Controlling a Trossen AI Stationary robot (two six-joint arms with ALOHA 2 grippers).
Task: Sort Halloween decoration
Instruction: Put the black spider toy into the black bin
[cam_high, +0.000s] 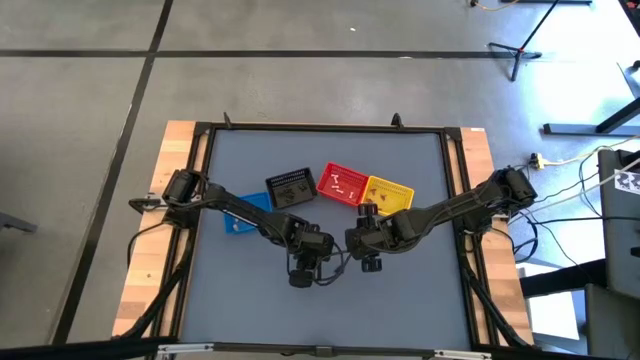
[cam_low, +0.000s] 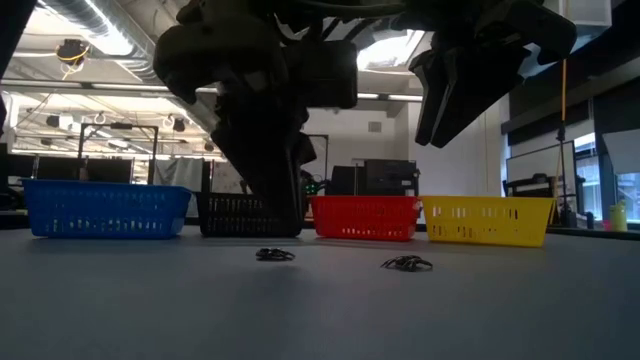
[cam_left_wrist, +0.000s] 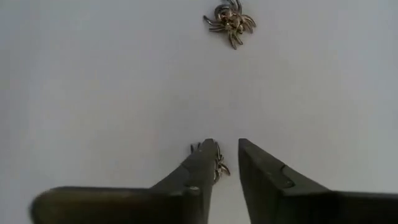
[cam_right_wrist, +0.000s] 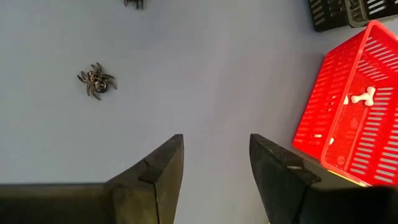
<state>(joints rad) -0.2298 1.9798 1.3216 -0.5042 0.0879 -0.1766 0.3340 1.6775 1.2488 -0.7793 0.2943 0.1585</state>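
Left end effector (cam_left_wrist: 225, 163) slightly spread beside spider trinket (cam_left_wrist: 219, 167), frame bottom centre; pick step. Next: closing on it.

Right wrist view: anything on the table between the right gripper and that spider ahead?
No. Between the right gripper and the spider there is only bare table; the red basket sits off to the side.

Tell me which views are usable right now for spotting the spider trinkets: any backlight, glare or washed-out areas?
Low view: backlit by ceiling lights, arms in silhouette, two spiders only dark blobs. Left wrist view: table pale and washed out, yet one spider is crisp, and another peeks beside a left gripper finger. Right wrist view: evenly lit, spider and red basket clear. High view: spiders too small.
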